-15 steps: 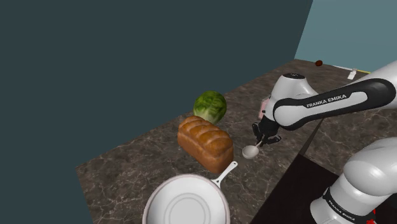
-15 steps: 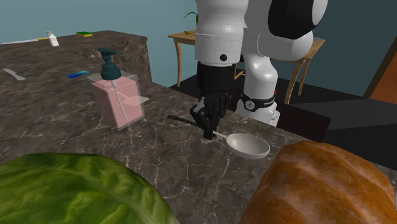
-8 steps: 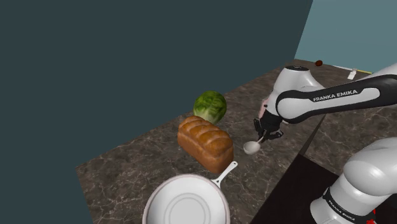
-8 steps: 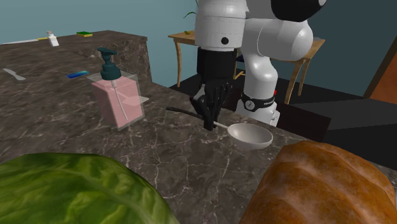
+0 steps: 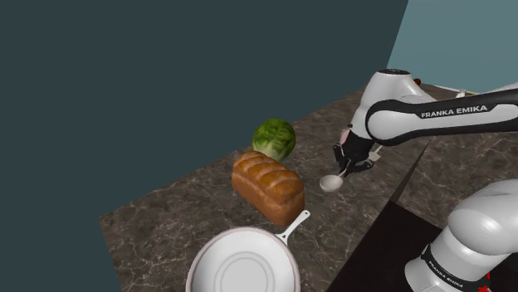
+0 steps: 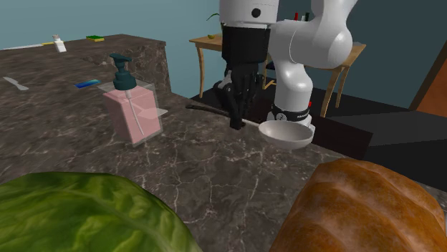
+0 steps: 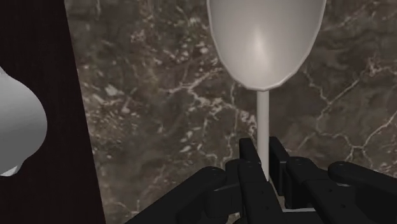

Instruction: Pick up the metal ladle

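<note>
The ladle (image 6: 285,134) is pale grey with a round bowl and a thin handle whose far end looks dark. My black gripper (image 6: 237,122) is shut on the handle and holds the ladle clear above the dark marble counter (image 6: 179,172). From the shoulder view the ladle bowl (image 5: 330,182) hangs below the gripper (image 5: 346,168), beside the loaf. In the wrist view the fingers (image 7: 254,162) clasp the slim handle, and the ladle bowl (image 7: 264,38) sticks out ahead of them over the marble.
A brown bread loaf (image 5: 267,186) and a green cabbage lie on the counter, with a white pan (image 5: 243,265) near the front edge. A pink soap dispenser (image 6: 131,105) stands close by. The robot's base (image 6: 294,107) is just behind.
The gripper has risen with the ladle clasped in it. The ladle bowl, resting on the counter a second ago, now hangs above it.
</note>
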Controlling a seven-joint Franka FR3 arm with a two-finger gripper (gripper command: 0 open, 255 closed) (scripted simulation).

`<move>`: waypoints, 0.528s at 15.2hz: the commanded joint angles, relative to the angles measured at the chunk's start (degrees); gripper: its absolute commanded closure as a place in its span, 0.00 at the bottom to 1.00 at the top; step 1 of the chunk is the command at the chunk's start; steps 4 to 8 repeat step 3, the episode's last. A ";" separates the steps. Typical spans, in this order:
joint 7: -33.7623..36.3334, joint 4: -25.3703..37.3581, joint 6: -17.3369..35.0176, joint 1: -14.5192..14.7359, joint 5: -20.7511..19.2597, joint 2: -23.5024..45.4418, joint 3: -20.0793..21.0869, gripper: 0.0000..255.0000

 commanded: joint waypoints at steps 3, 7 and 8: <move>0.17 1.33 -2.02 -0.20 -0.48 -0.67 -0.37 1.00; 0.17 1.33 -2.02 -0.20 -0.48 -0.67 -0.37 1.00; 0.17 1.33 -2.02 -0.20 -0.48 -0.67 -0.37 1.00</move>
